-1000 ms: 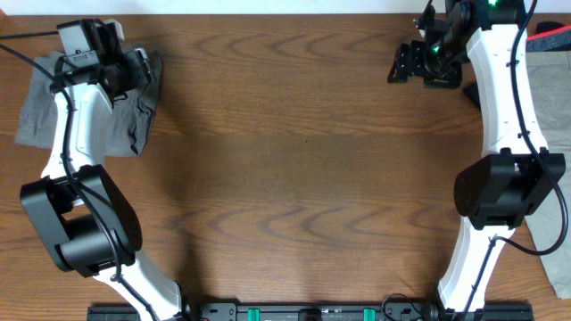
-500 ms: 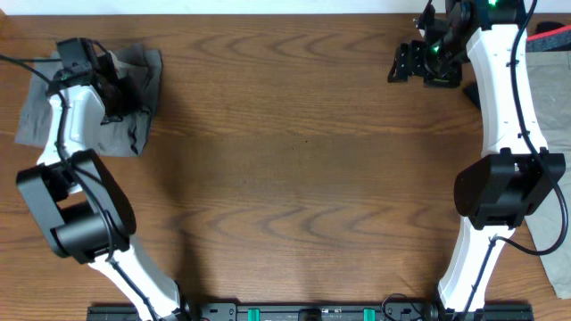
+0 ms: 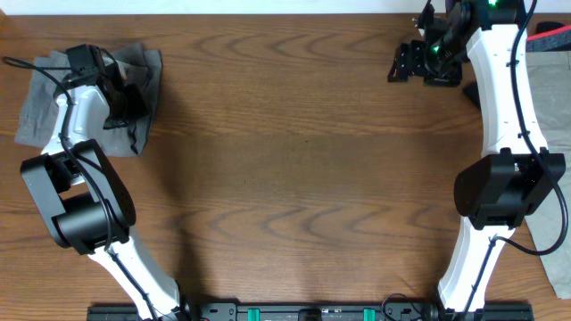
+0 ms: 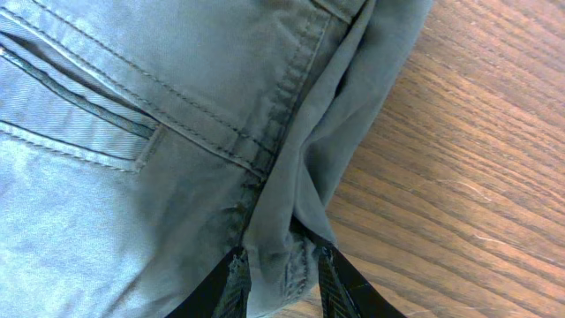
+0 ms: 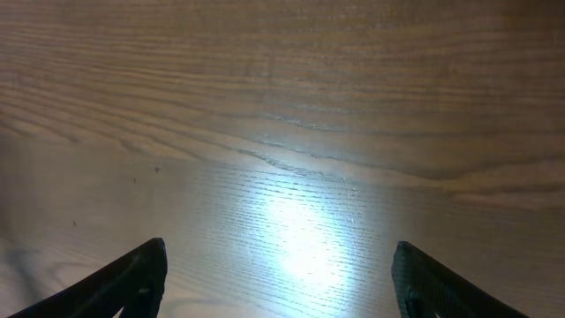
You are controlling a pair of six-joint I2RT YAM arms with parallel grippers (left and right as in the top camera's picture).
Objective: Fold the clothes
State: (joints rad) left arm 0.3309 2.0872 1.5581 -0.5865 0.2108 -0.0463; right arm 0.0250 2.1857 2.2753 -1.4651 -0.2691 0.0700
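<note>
The grey shorts point(image 3: 40, 98) lie bunched at the far left of the table. My left gripper point(image 3: 120, 94) sits over their right part. In the left wrist view the shorts point(image 4: 159, 132) fill the left and middle of the frame, with a stitched pocket and seams showing, and my left gripper point(image 4: 281, 274) is part open just above a fold of their edge. My right gripper point(image 3: 406, 64) is at the far right, open and empty; in the right wrist view its fingers point(image 5: 278, 274) are spread wide over bare wood. A tan garment point(image 3: 553, 98) lies at the right edge.
The wooden table point(image 3: 294, 160) is brown with visible grain. A red and black object point(image 3: 549, 37) sits at the far right corner beside the tan garment. A black rail point(image 3: 303, 312) runs along the front edge.
My left gripper has moved down and slightly toward the front over the grey shorts, and the wrist has turned. The right arm has not moved.
</note>
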